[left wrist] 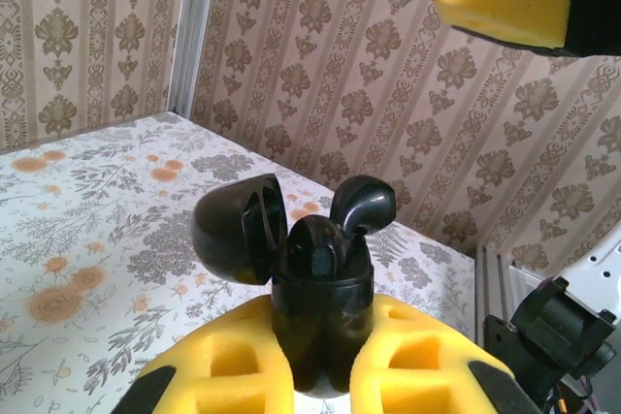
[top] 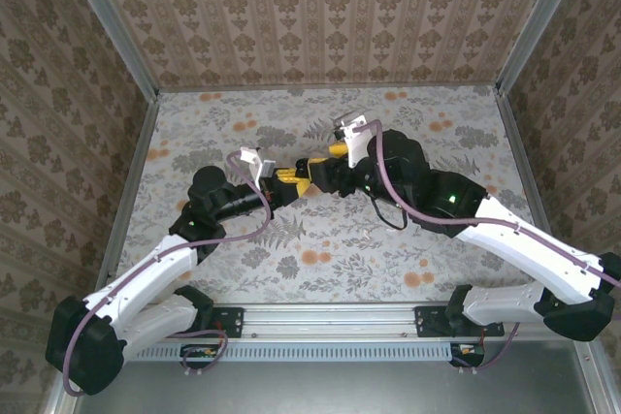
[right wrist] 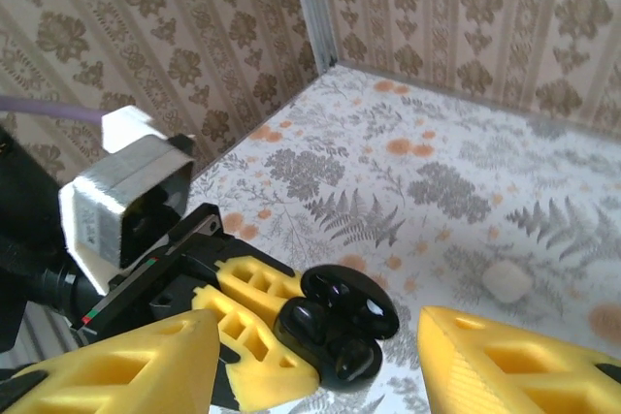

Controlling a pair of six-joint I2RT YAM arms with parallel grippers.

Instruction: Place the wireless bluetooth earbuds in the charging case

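l claw (left wrist: 320,361) clamped on open case (left wrist: 320,283), black earbud (left wrist: 364,203) atop; r claw (right wrist: 318,325) apart; r-wrist cam: white piece (right wrist: 506,281) beyond.

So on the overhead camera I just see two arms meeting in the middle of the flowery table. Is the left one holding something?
Observer: Yes. The left gripper is shut on a small black plastic charging case, which stands upright between its yellow foam fingers.
Visitor: Is the case open?
Observer: It is. Its round black lid is flipped back to one side, and one glossy black earbud sticks up out of the case.
Visitor: And what is the other arm doing there?
Observer: The right gripper is open with its fingers spread wide close to the case, and it is holding nothing.
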